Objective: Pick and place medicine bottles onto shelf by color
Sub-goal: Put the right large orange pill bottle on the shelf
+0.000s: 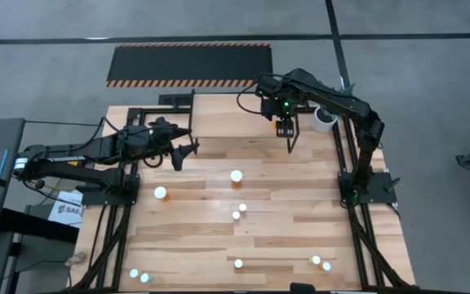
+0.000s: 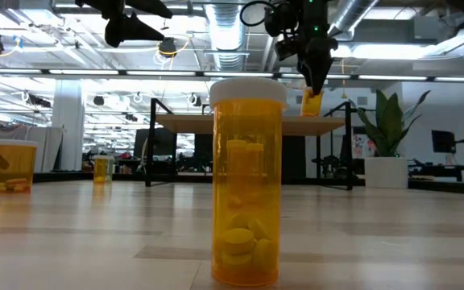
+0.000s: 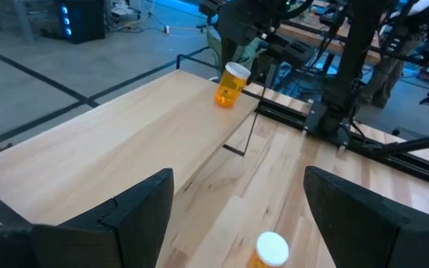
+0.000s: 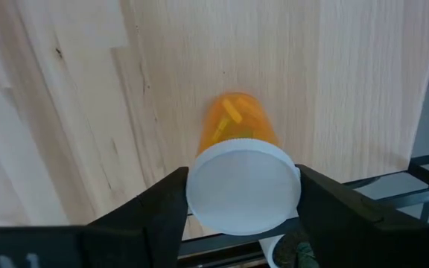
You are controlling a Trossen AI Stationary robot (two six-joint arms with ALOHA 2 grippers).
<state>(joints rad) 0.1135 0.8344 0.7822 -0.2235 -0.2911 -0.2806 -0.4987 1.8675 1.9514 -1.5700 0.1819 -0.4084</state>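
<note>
The light plank wooden bench carries scattered white-capped orange pill bottles, the nearest upright. Toward twelve o'clock, over the small light-wood black-legged shelf, the right tool clenches a white-capped orange medicine bottle. At nine o'clock the left tool hangs released.

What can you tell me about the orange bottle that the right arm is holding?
The orange bottle is a translucent amber plastic cylinder with a flat white round cap; pale pills show through its wall. The right tool is shut on it, one dark finger on each side of the cap. The bottle stands on the light wood shelf, between the fingers. In the low view it stands under the tool, on the shelf top.
</note>
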